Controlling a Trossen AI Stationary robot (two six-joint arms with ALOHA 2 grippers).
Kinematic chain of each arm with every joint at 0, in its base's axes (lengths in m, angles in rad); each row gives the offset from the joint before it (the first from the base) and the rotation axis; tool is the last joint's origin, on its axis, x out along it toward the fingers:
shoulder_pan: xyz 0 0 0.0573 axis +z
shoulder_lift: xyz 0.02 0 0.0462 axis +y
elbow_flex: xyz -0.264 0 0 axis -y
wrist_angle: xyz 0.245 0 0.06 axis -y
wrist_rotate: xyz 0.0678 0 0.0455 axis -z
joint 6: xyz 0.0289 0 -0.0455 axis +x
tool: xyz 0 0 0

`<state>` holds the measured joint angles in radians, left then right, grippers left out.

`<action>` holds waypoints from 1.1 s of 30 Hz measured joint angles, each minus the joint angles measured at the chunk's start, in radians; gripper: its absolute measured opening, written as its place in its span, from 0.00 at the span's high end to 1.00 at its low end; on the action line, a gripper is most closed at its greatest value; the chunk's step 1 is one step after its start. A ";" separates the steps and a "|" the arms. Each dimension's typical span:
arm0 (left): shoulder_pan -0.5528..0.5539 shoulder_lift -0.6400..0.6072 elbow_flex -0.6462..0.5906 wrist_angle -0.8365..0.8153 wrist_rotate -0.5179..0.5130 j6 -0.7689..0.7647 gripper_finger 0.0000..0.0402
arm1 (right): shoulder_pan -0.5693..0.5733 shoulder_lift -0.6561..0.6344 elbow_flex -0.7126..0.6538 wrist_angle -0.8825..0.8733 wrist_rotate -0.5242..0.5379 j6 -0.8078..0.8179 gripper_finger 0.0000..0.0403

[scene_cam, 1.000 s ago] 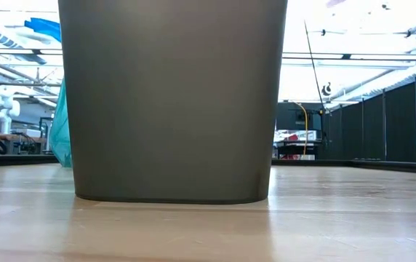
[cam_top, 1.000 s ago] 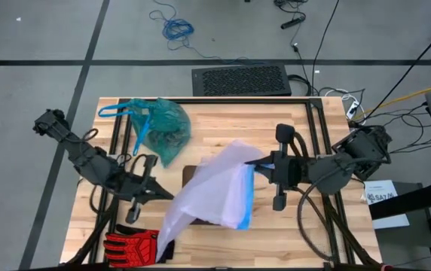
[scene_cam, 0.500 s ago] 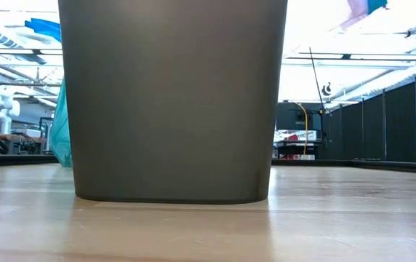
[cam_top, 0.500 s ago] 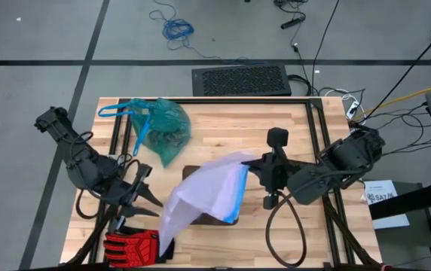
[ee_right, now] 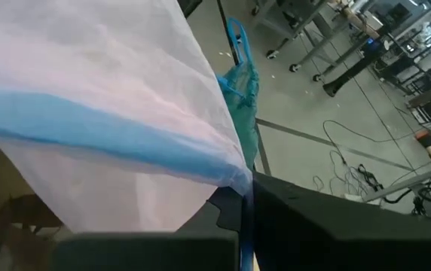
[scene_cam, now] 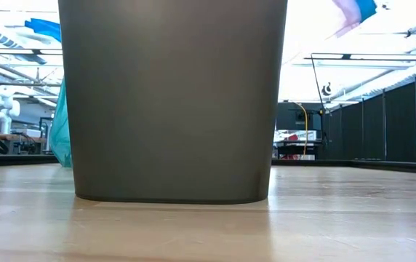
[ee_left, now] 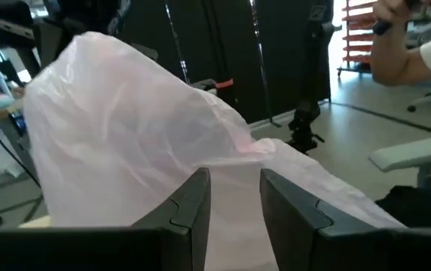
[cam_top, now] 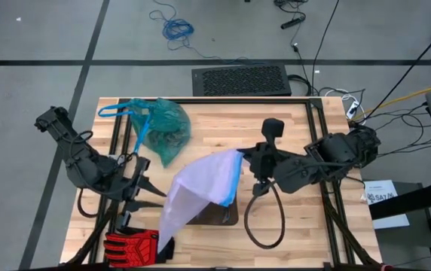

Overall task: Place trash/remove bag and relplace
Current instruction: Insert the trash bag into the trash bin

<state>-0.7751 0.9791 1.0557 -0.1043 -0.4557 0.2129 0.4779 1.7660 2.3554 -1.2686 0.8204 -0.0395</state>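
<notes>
Right jaws [cam_top: 239, 159]: pressed together on the blue rim of the pale lilac translucent bag [cam_top: 200, 188], holding that edge up above the bin so the mouth of the bag can be drawn over the opening.
Left jaws [cam_top: 151, 197]: parted, with a clear gap between the two fingers in the left wrist view; they sit just beside the lilac film on the near-left side and grip nothing that I can see, probably lining up to catch the loose edge.
Lilac bag: draped like a tent from the right jaws down toward the red-and-black glove [cam_top: 131, 245], covering most of the bin; it is the fresh liner, not yet seated.
Grey bin [scene_cam: 172, 102]: stands upright on the counter [cam_top: 276, 233], mid-counter under the lilac bag; only a dark corner of it shows from above.
Teal-green bag [cam_top: 161, 128]: lies bunched at the far-left part of the counter, well apart from the bin, its blue drawstring loops trailing out to the left; set aside there, it looks like the removed liner.
Trash: not visible loose on the counter; whether it sits inside the teal-green bag cannot be told.
Step in hand: fitting the replacement; removal looks done.
Risk: thin film held on one side may slip or collapse.
</notes>
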 joint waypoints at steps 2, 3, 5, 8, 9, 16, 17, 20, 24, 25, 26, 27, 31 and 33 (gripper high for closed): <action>0.000 0.001 0.000 -0.003 0.008 -0.028 0.72 | -0.005 0.000 0.000 0.000 -0.001 -0.003 1.00; 0.000 0.004 0.000 -0.010 0.012 -0.045 0.72 | -0.007 0.000 0.000 0.000 -0.003 -0.004 1.00; 0.000 0.018 0.000 -0.026 0.024 -0.062 0.72 | -0.007 0.000 0.000 0.000 -0.004 -0.005 1.00; 0.008 0.055 0.000 -0.045 0.029 -0.076 0.72 | -0.007 0.000 0.000 0.010 -0.006 -0.005 1.00; 0.014 0.071 0.000 -0.042 0.030 -0.076 0.72 | -0.007 0.000 0.000 0.014 -0.007 -0.005 1.00; 0.074 0.193 0.000 0.029 0.028 -0.053 0.76 | -0.006 0.000 0.000 0.022 -0.015 0.003 1.00; 0.084 0.210 0.000 0.043 0.027 -0.043 0.77 | -0.006 0.000 0.000 0.022 -0.015 0.004 1.00; 0.115 0.256 0.000 0.090 0.028 -0.018 0.84 | -0.005 0.000 0.000 0.023 -0.032 0.005 1.00; 0.165 0.292 0.000 0.157 0.046 0.000 0.96 | -0.005 0.000 0.000 0.035 -0.069 0.005 1.00; 0.175 0.297 0.000 0.167 0.052 0.005 0.98 | -0.005 0.000 0.000 0.037 -0.069 0.001 1.00; 0.185 0.302 0.000 0.180 0.060 0.006 0.99 | -0.005 0.000 0.000 0.040 -0.069 0.000 1.00; 0.195 0.307 0.000 0.193 0.063 0.005 0.99 | -0.005 0.000 0.001 0.042 -0.069 0.000 1.00; 0.229 0.321 0.000 0.204 0.066 0.005 0.99 | -0.005 0.000 0.001 0.048 -0.070 -0.006 1.00; 0.244 0.333 0.000 0.203 0.066 0.003 1.00 | -0.005 0.000 0.001 0.049 -0.070 -0.005 1.00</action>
<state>-0.5307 1.3121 1.0561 0.0983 -0.3902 0.2156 0.4728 1.7660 2.3562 -1.2194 0.7506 -0.0443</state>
